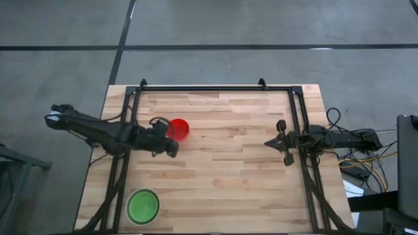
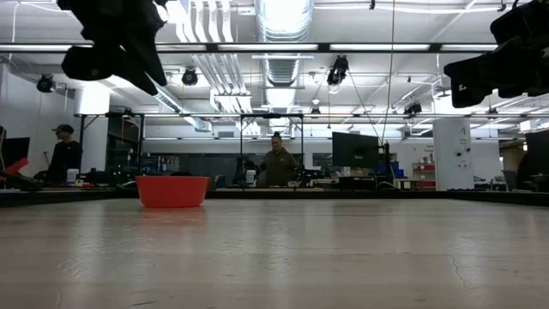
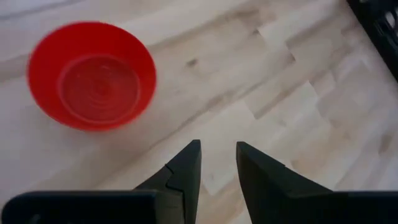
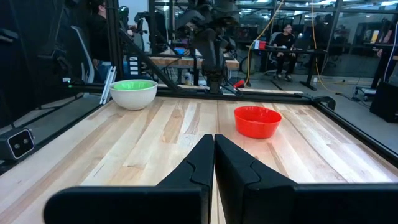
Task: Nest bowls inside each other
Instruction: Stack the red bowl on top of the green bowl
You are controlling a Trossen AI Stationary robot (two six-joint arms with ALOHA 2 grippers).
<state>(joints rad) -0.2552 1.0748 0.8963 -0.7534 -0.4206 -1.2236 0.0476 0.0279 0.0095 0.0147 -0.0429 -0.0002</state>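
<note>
Green bowls (image 1: pixel 143 205) nested in the cream bowl (image 4: pixel 134 94) cannot be counted. Left tool (image 3: pixel 217 163), slightly open and empty, hovers beside the red bowl (image 3: pixel 91 74).

We extend the left arm from the left edge toward the middle of the tabletop (image 1: pixel 228 170), raised above the surface. The left gripper (image 3: pixel 217 163) points downward; its two fingers stand slightly apart with a narrow gap between the tips and hold nothing. We keep the right arm folded at the right edge. The right gripper (image 4: pixel 214 149) faces inward across the tabletop, fingers pressed together, empty.
</note>
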